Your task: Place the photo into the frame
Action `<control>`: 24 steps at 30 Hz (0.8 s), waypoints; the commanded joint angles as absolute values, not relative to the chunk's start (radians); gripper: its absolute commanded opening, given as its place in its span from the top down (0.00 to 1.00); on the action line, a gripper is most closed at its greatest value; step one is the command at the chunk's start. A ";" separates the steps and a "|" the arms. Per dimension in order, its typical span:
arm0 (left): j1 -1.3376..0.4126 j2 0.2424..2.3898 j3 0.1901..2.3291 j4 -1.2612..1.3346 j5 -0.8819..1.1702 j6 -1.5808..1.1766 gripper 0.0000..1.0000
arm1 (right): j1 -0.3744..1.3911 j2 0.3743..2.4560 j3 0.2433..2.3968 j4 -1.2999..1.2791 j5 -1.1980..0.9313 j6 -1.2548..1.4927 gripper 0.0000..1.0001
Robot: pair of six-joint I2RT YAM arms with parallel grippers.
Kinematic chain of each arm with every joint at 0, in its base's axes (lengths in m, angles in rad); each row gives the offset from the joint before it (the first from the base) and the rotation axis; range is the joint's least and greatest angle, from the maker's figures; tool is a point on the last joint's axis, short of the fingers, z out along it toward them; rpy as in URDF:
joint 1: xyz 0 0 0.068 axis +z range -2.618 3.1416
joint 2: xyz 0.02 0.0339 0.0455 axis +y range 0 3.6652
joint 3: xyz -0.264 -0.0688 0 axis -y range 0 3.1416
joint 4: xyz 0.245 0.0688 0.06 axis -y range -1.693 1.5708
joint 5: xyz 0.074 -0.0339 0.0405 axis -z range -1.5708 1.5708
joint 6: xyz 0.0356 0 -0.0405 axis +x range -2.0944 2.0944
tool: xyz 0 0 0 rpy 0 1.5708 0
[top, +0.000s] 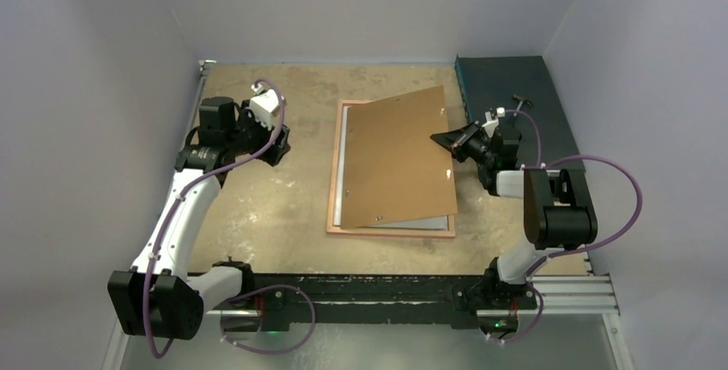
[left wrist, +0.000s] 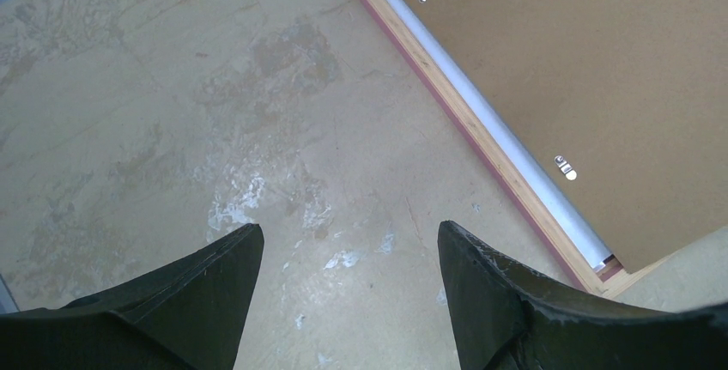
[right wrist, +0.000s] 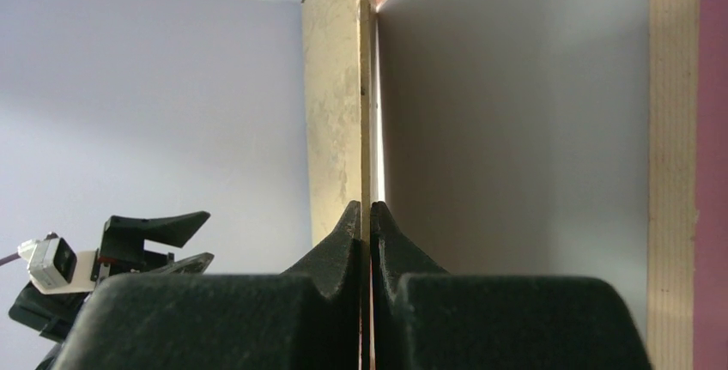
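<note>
The frame point(top: 391, 232) lies back-up on the table, its wood-coloured rail and pink edge showing in the left wrist view point(left wrist: 481, 148) and the right wrist view point(right wrist: 674, 130). A plain white sheet, apparently the photo's back point(top: 342, 172), lies inside it point(left wrist: 481, 117) point(right wrist: 515, 130); no printed side shows. A brown backing board point(top: 399, 155) lies skewed over it, its right edge lifted. My right gripper point(top: 448, 140) is shut on that edge point(right wrist: 364, 130). My left gripper point(top: 276, 142) is open and empty point(left wrist: 348, 237) over bare table left of the frame.
A dark mat point(top: 506, 87) with a small black tool point(top: 521, 100) lies at the back right, behind the right arm. Grey walls enclose the table on three sides. Metal hanger clips point(left wrist: 565, 166) sit on the backing board.
</note>
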State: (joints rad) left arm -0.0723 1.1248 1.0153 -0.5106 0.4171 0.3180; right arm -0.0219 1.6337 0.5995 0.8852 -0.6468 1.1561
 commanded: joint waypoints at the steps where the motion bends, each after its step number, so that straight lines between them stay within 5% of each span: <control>1: -0.069 1.117 1.006 -0.494 0.433 0.333 0.27 | -0.013 1.641 0.613 0.979 -0.665 1.202 1.00; 24: -0.069 1.168 0.904 -0.439 0.454 0.367 0.25 | 0.069 1.684 0.600 0.982 -0.619 1.155 1.00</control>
